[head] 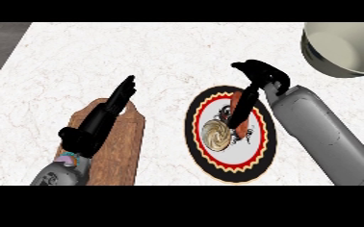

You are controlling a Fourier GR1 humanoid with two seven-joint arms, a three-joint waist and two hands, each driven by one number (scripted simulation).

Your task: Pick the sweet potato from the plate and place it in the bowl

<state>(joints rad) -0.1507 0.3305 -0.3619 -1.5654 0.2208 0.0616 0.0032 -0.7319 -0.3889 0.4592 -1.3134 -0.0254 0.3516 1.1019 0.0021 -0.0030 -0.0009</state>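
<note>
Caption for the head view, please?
Right hand rests its fingers on the sweet potato on the plate; bowl stands upper right; left hand open over the cutting board.

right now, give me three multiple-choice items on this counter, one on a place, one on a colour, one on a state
1. Where is the bowl? A near left; B far right; C near middle
2. The plate's zigzag ring is: A red; B blue; C green
3. The sweet potato is: A in the bowl; B on the plate; C lifted in the air

1 B: the bowl sits far right, cut by the view's edge.
2 A: a red ring runs inside the plate's black edge.
3 B: it lies on the plate under the right hand.
</note>
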